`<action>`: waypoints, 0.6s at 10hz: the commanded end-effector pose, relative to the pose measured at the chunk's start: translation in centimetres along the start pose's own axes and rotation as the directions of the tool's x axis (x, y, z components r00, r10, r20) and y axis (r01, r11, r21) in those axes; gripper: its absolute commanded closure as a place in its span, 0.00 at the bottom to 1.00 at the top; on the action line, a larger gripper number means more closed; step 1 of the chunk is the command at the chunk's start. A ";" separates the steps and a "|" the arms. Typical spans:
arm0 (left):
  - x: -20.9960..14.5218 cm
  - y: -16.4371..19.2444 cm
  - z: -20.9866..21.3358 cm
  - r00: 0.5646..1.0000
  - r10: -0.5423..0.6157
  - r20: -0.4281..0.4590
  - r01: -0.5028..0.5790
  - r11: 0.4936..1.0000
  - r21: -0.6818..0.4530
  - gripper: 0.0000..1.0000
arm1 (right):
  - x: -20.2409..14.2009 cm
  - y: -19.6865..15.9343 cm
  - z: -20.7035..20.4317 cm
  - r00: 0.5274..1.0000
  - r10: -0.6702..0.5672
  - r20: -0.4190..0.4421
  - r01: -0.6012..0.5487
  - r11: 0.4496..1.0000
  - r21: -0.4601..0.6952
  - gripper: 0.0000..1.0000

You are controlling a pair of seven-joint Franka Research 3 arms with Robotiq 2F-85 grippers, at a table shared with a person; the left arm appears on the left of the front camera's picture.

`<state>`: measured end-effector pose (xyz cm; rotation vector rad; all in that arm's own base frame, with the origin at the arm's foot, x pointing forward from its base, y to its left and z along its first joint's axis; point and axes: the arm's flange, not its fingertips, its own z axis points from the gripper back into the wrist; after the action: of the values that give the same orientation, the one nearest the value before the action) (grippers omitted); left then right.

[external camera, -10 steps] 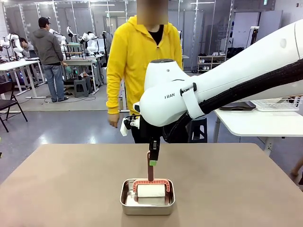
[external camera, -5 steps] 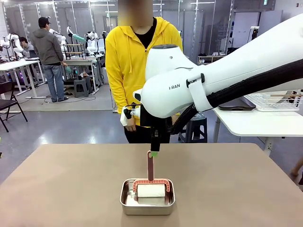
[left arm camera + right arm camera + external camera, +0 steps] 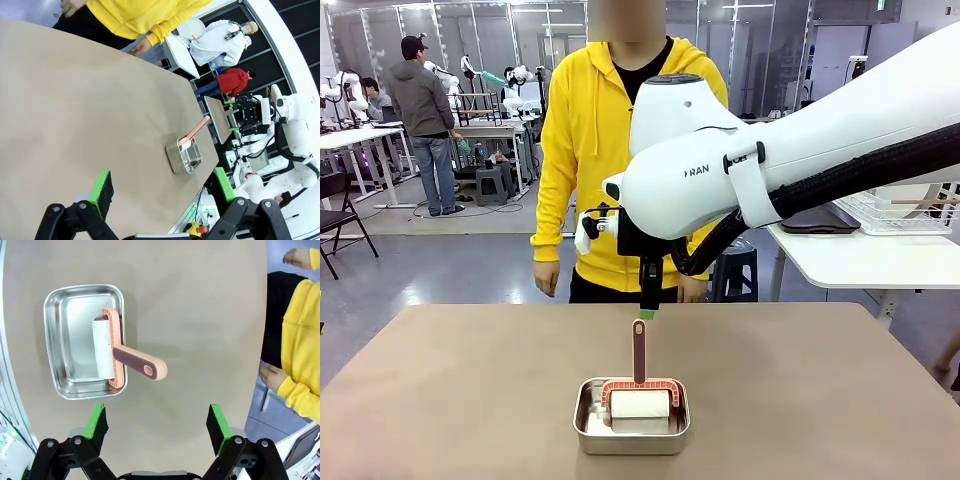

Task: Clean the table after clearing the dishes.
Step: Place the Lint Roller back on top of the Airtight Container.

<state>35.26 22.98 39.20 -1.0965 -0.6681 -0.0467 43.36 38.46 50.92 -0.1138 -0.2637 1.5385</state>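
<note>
Now, low in the middle of the front view, a small steel pan (image 3: 631, 416) is seen on the brown table (image 3: 440, 400). A lint roller (image 3: 639, 392) is laid in the pan, with its white roll down inside and its pink and brown handle pointing up. Just above the tip of the handle, the right gripper (image 3: 646, 312) is held in the air, not touching it. A big white arm (image 3: 800, 150) is stretched in from the right side of the frame. Behind the table, a person in a yellow hoodie (image 3: 595, 150) is seen standing at the top middle.

In the right wrist view, the pan (image 3: 70, 340) is found at the left of the frame, and the roller (image 3: 120, 357) is seen from above with its handle reaching toward the middle. The right gripper (image 3: 157, 425) is seen at the bottom edge with its green pads spread wide, and nothing is held between them. The person's hand (image 3: 272, 375) is seen at the right edge.

In the left wrist view, the left gripper (image 3: 162, 187) is seen at the bottom with its pads spread wide too, and nothing is held. The table (image 3: 75, 110) is shown tilted, and the pan (image 3: 184, 157) is seen far off near the middle right, with the roller (image 3: 194, 134) sticking out of it.
</note>
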 end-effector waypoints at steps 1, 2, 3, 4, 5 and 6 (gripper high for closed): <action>-0.1 -0.1 0.1 1.000 -0.003 0.012 0.003 1.000 0.007 0.00 | 0.0 0.0 0.2 1.000 0.001 0.002 -0.001 1.000 -0.004 0.00; -0.1 -0.1 0.1 1.000 -0.003 0.012 0.003 1.000 0.007 0.00 | 0.0 0.0 0.2 1.000 0.001 0.002 -0.001 1.000 -0.004 0.00; -0.1 -0.1 0.1 1.000 -0.003 0.012 0.003 1.000 0.007 0.00 | 0.0 0.0 0.2 1.000 0.001 0.002 -0.001 1.000 -0.004 0.00; -0.1 -0.1 0.1 1.000 -0.003 0.012 0.003 1.000 0.007 0.00 | 0.0 0.0 0.2 1.000 0.001 0.002 -0.001 1.000 -0.004 0.00; -0.1 -0.1 0.1 1.000 -0.003 0.012 0.003 1.000 0.007 0.00 | 0.0 0.0 0.2 1.000 0.001 0.002 -0.001 1.000 -0.004 0.00; -0.1 -0.1 0.1 1.000 -0.003 0.012 0.003 1.000 0.007 0.00 | 0.0 0.0 0.2 1.000 0.001 0.002 -0.001 1.000 -0.004 0.00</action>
<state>35.26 22.98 39.20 -1.0965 -0.6681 -0.0467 43.40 38.48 51.05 -0.1138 -0.2666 1.5381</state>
